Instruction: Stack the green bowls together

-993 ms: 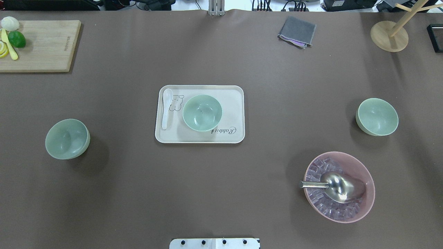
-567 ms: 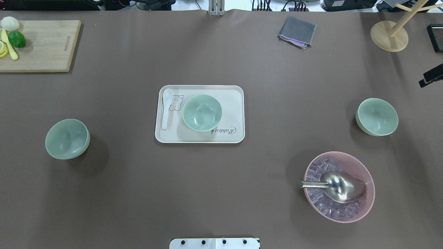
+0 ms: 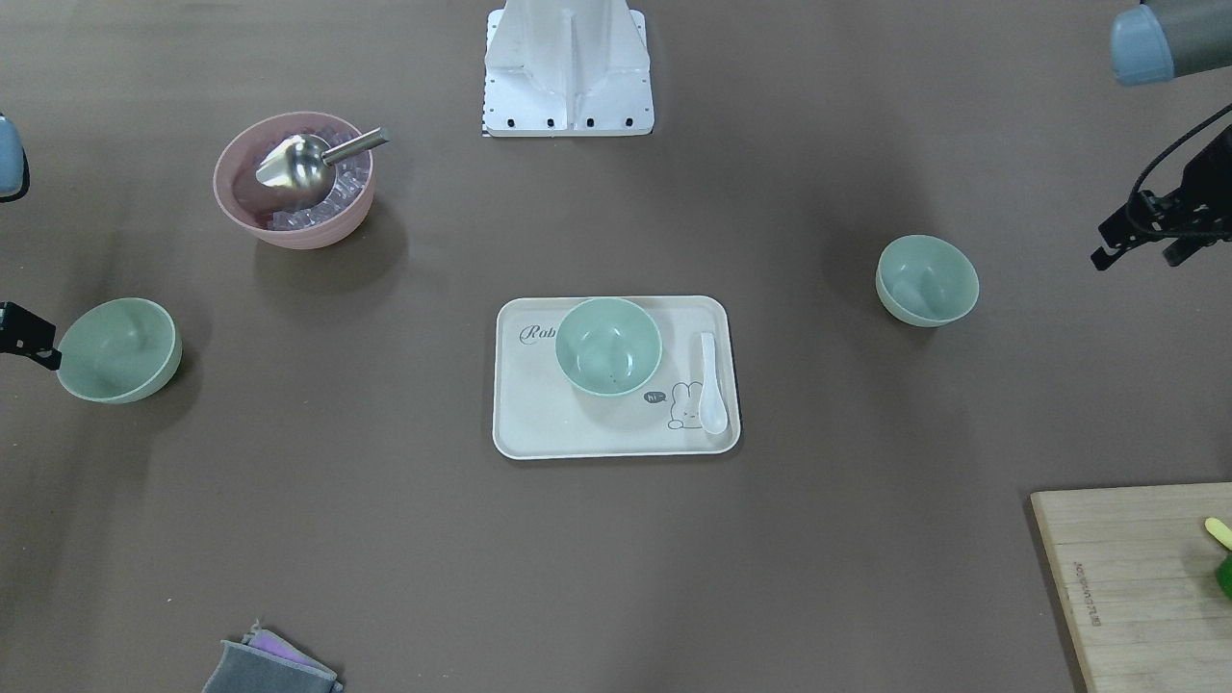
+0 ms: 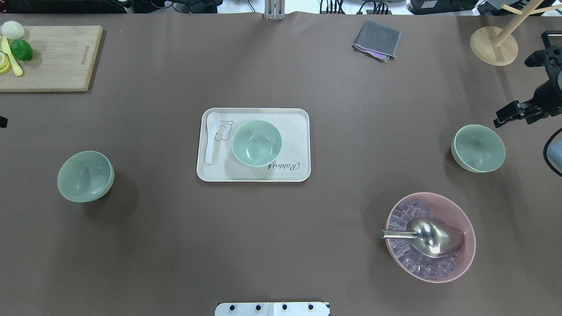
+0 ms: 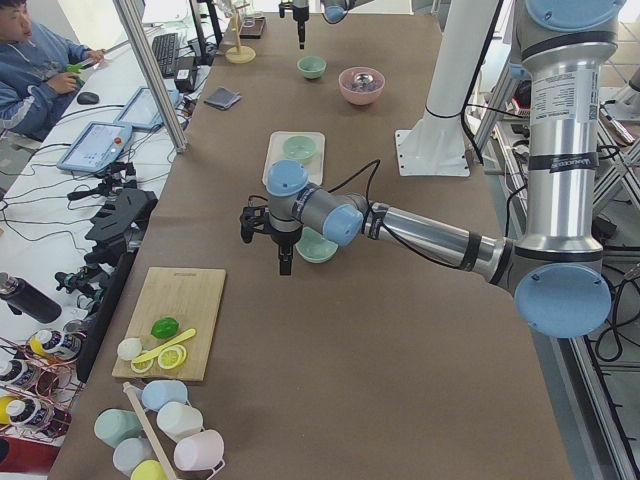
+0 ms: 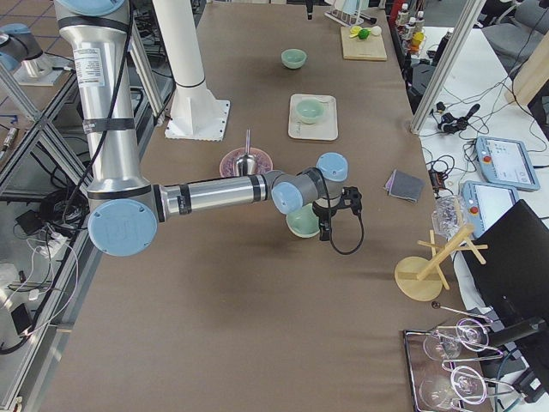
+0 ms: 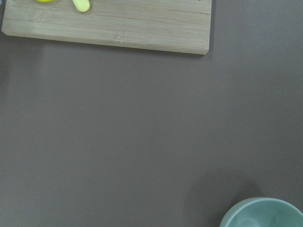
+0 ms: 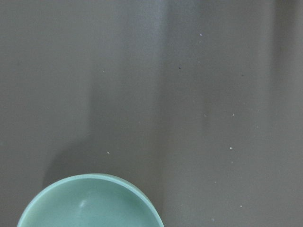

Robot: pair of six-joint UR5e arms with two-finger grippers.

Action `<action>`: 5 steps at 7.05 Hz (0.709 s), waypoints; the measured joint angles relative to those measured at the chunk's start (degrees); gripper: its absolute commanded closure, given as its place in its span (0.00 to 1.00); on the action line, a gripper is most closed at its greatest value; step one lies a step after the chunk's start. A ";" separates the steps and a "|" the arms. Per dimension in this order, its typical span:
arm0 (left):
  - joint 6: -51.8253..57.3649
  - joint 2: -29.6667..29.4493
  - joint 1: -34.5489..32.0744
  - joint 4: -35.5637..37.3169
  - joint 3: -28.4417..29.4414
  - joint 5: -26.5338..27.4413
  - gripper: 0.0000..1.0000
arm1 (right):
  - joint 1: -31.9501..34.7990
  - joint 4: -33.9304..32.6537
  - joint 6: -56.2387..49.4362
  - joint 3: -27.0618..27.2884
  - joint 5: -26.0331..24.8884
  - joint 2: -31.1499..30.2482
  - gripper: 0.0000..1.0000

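Three pale green bowls stand apart. One [image 4: 85, 176] is at the left, one [image 4: 256, 143] is on the tray, one [image 4: 478, 148] is at the right. My right gripper [image 4: 499, 122] hangs at the right edge, just beyond the right bowl; its wrist view shows that bowl's rim [image 8: 90, 201] at the bottom. My left gripper [image 3: 1102, 258] hangs to the outer side of the left bowl [image 3: 927, 280], whose rim [image 7: 265, 213] shows in its wrist view. Both grippers are open. Neither touches a bowl.
A pink bowl [image 4: 456, 206] of ice with a metal scoop [image 4: 428, 237] stands near the right bowl. The cream tray [image 4: 298, 131] holds a white spoon [image 4: 210, 138]. A cutting board [image 4: 52, 57], grey cloth [image 4: 376, 39] and wooden stand [image 4: 494, 46] sit along the far edge.
My right arm has come in from the right edge and moved toward the right bowl. A bit of my left arm now shows at the left edge. The bowls have not moved.
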 measured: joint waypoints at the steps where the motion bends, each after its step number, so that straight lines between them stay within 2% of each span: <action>1: -0.07 -0.22 1.21 -0.13 -0.12 0.74 0.02 | -0.67 0.11 -0.08 -0.28 -0.48 -0.22 0.12; 4: -3.15 -1.48 3.32 -0.33 0.18 1.39 0.02 | -2.10 0.13 0.06 -1.72 -1.43 -0.38 0.14; 5: -4.29 -1.92 3.99 -0.24 0.56 1.43 0.02 | -2.48 0.15 0.13 -2.05 -1.45 -0.34 0.19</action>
